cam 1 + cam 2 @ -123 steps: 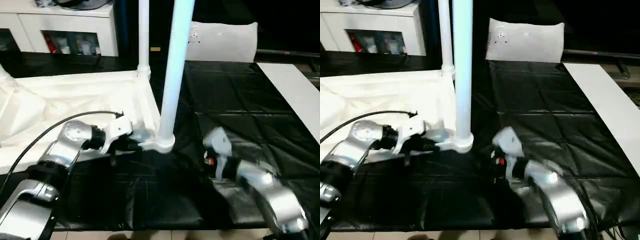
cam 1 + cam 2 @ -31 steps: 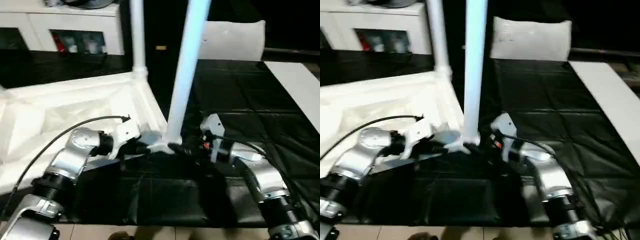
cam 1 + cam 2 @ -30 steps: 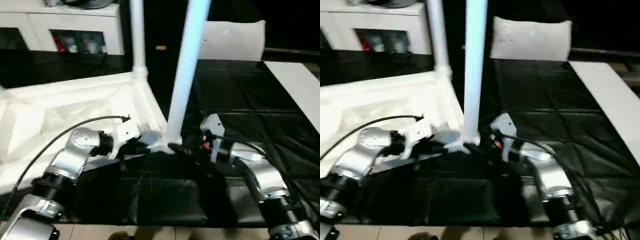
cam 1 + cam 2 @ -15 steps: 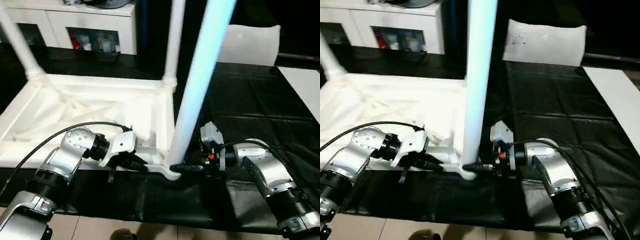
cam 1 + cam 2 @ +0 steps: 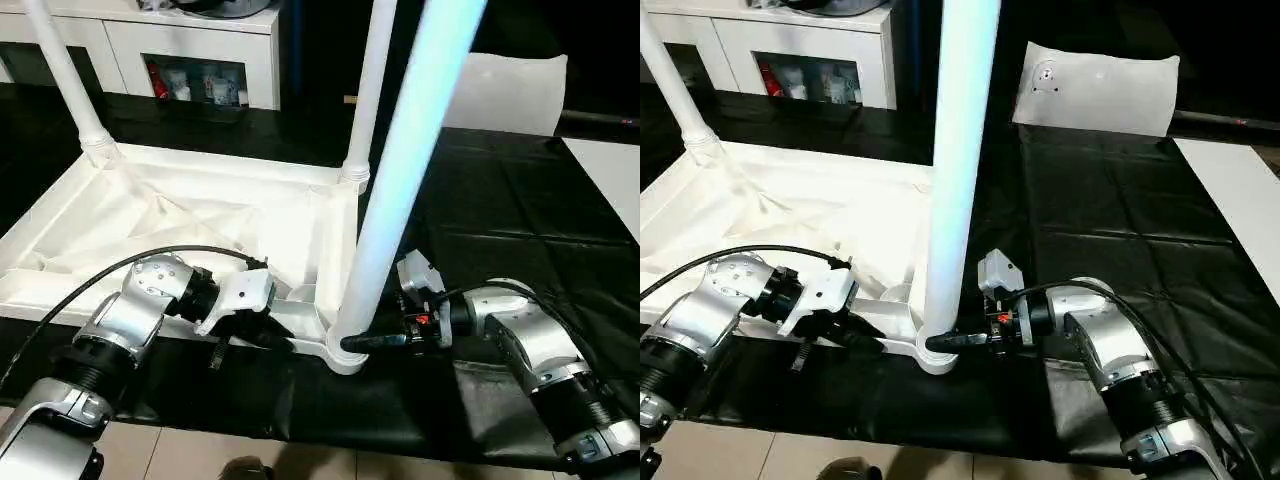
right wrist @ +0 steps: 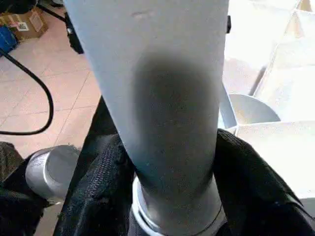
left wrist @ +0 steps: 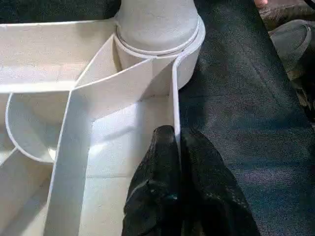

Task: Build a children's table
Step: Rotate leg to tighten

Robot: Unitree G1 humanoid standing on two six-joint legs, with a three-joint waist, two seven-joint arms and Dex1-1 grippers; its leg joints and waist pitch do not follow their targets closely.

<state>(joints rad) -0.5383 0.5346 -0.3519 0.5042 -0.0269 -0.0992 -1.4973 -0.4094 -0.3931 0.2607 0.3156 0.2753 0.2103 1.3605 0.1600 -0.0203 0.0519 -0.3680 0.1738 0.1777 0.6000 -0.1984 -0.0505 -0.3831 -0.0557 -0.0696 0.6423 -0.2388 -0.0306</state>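
The children's table (image 5: 200, 215) lies upside down on the black work table, ribbed underside up, with white legs standing in its corner sockets. The near leg (image 5: 400, 190) rises from the front right socket (image 5: 345, 355). My left gripper (image 7: 176, 135) is shut on the thin rim wall (image 7: 173, 98) just beside that socket, also seen as the left gripper (image 5: 262, 335) from above. My right gripper (image 5: 945, 342) reaches in from the right, and its black fingers (image 6: 103, 187) press both sides of the near leg (image 6: 167, 98) just above the socket.
Two more legs (image 5: 370, 90) (image 5: 70, 85) stand at the far corners. A white cabinet (image 5: 190, 40) is behind, a white sheet (image 5: 505, 95) lies at the back right and a white board (image 5: 610, 180) at the right. The work table's front edge (image 5: 300, 440) meets tiled floor.
The camera has tilted and shifted. My right gripper's fingers have closed in on the base of the near leg. The left gripper keeps its hold on the rim.
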